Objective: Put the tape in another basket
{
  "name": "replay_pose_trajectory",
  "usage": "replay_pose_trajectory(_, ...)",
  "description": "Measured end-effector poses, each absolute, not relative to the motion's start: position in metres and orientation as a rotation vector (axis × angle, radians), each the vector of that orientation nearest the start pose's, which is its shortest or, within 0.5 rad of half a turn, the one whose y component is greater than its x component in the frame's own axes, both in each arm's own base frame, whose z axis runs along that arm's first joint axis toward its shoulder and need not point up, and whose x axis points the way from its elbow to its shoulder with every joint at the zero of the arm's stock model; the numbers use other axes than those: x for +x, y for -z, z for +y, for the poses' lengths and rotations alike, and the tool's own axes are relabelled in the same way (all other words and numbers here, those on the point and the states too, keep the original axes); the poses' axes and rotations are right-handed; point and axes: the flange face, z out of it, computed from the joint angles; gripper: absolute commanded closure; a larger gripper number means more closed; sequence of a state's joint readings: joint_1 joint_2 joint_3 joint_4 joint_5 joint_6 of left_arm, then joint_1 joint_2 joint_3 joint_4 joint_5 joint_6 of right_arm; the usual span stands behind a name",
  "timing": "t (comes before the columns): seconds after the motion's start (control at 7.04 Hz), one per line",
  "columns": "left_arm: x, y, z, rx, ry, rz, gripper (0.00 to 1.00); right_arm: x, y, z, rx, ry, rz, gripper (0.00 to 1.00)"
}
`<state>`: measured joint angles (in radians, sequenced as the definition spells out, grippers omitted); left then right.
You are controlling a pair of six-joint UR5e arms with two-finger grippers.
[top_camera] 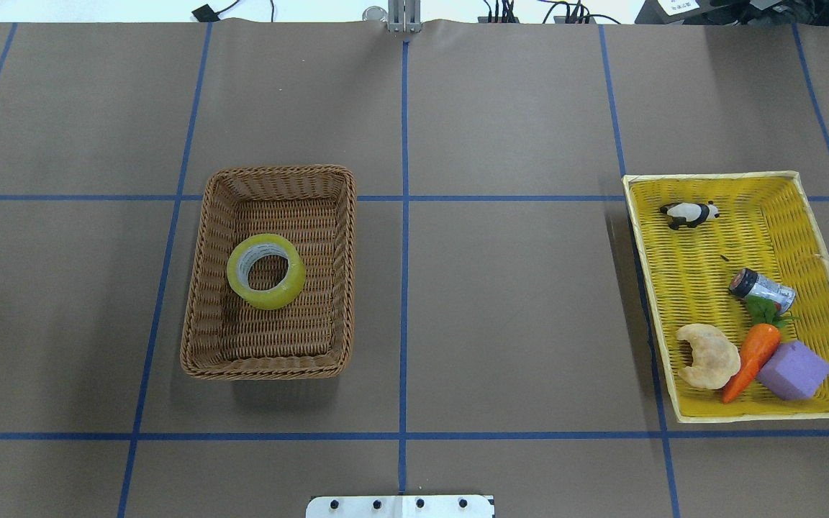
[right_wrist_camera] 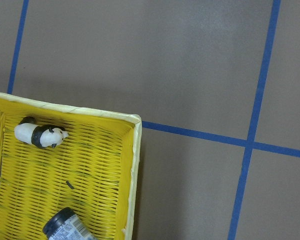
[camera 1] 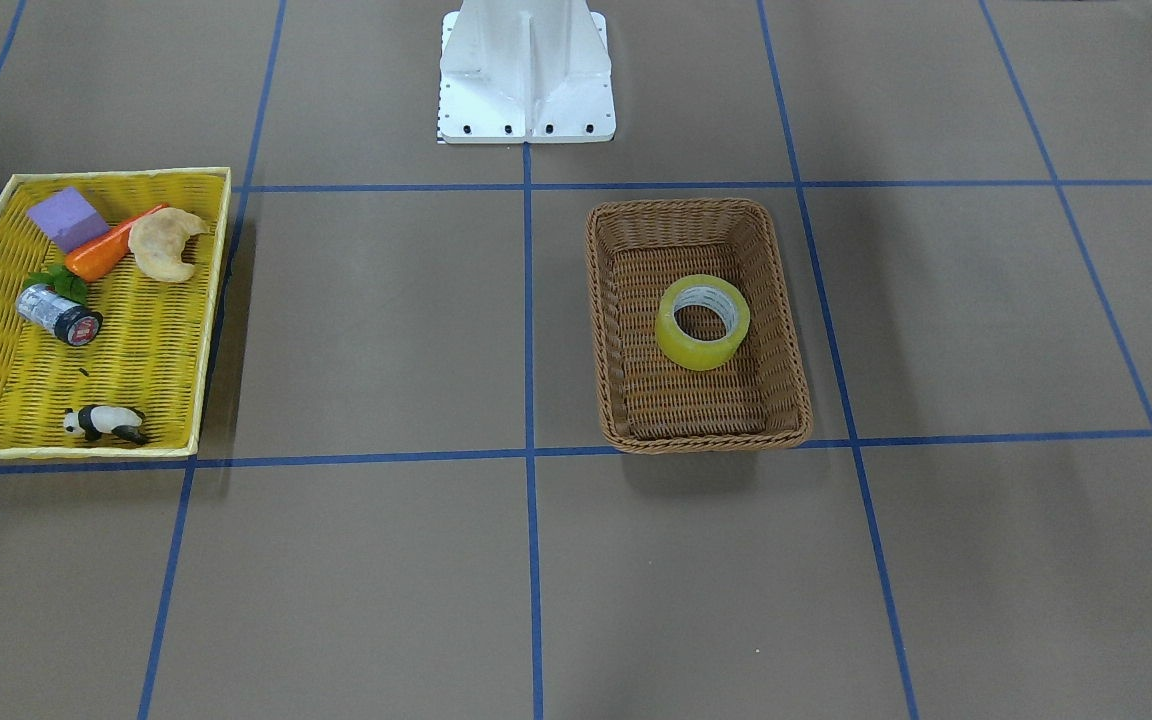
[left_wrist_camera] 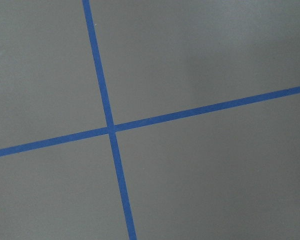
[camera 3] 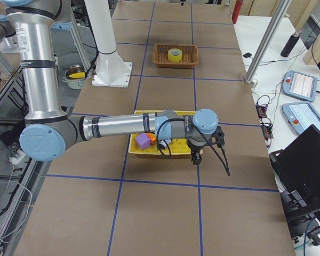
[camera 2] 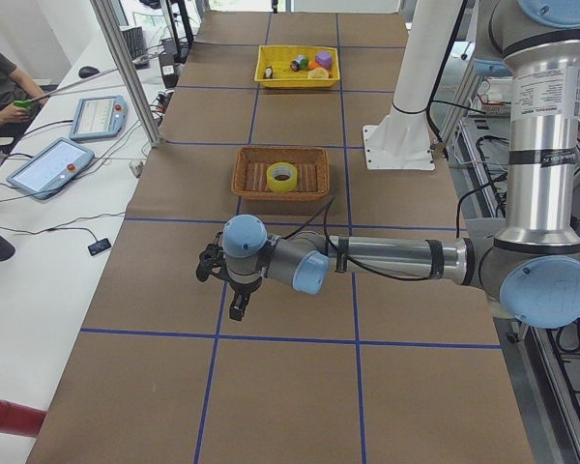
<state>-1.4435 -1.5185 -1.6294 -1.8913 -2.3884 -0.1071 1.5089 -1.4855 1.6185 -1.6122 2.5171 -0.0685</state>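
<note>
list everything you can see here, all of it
tape: 1, yellow, lying flat in the middle of the basket
basket: 1, brown wicker, on the robot's left half of the table
tray: 1, yellow woven, on the robot's right half
panda: 1, black and white, at the tray's far end
can: 1, silver and black, on its side mid tray
carrot: 1, orange with green leaves, at the tray's near end
pastry: 1, tan, beside the carrot
block: 1, purple, on the carrot's other side
table: 1, brown with blue grid lines
base: 1, white, at the robot's edge of the table
left gripper: 1, black, over bare table; open
right gripper: 1, black, over the tray's far corner; open
</note>
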Motion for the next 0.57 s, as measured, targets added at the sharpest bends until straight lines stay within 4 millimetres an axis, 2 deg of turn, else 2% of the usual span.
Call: replay_pose_trajectory(0.57, 0.0017, -0.6154, -0.4911, 0.215, -0.153, 0.842, 0.02, 0.0197, -0.5795, -0.5303, 0.097, 0.171, -0.948, 0.00)
